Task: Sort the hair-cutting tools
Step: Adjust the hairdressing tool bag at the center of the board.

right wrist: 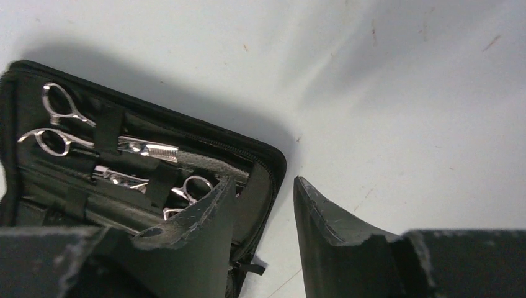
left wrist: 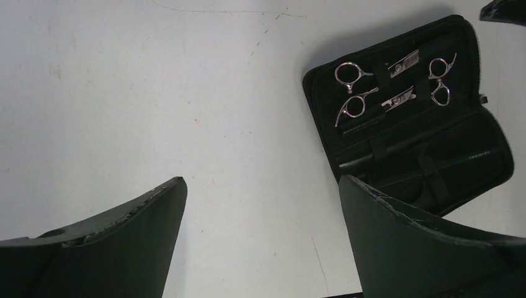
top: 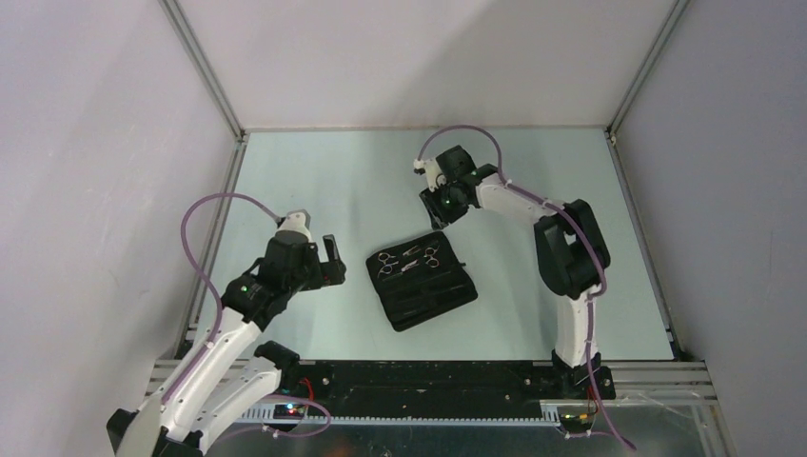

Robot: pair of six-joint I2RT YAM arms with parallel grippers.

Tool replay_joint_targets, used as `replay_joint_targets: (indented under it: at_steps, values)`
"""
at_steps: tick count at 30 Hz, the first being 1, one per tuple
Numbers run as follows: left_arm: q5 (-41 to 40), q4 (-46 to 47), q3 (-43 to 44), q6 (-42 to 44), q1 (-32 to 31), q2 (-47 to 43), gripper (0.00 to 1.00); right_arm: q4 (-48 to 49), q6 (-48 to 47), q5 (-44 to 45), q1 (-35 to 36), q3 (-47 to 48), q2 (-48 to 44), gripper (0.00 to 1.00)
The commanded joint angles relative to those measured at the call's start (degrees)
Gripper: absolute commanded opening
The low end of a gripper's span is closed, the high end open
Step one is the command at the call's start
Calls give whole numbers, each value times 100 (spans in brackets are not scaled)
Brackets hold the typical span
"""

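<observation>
Scissors, two silver pairs, lie strapped in the open case [top: 433, 303] at the middle of the table [top: 314, 181]. They fill the half of the case toward 12 o'clock. In the left wrist view the first pair [left wrist: 355, 91] has its rings at 9 o'clock and the second pair [left wrist: 439, 79] has its rings at 3 o'clock, with the blades running toward each other under black straps. The half of the case toward 6 o'clock holds long dark shapes under straps, too dark to tell apart.

The left gripper [top: 333, 262] sits at 9 o'clock from the case, near it but apart. Its fingers [left wrist: 124, 242] are spread wide, with only bare table between them. The right gripper [top: 433, 217] is at 12 o'clock from the case, just beyond its far corner. Its fingers [right wrist: 335, 236] stand partly apart and pinch nothing. In its own view one finger overlaps the case's edge; whether it touches cannot be told.
</observation>
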Motion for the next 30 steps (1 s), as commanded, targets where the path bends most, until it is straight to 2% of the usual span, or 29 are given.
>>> replay_joint_targets:
  at_steps: [1, 5, 8, 12, 16, 24, 28, 30]
  values:
    - [9, -11, 248, 195, 27, 14, 100, -403, -223, -110, 34, 401, 360, 42]
    - [30, 28, 227, 226, 30, 73, 100, -247, -54, 66, 27, 297, 610, 35]
    - [115, 105, 244, 226, 30, 161, 100, -135, 272, 345, -88, 168, 653, 19]
    - [201, 229, 260, 194, 28, 227, 100, 259, 739, 578, -279, -605, 308, 8]
    - [341, 304, 285, 95, 29, 280, 100, 192, 1543, 1088, -371, -1326, -242, 0]
    - [635, 453, 147, -462, 20, 310, 100, 275, 3555, 1556, 29, -3425, -2043, 2]
    - [856, 680, -87, -833, 21, 308, 100, 451, 4071, 1427, 579, -4164, -2934, 14]
    - [1056, 894, -221, -1058, 20, 336, 100, 557, 4124, 1148, 643, -4312, -3289, 23]
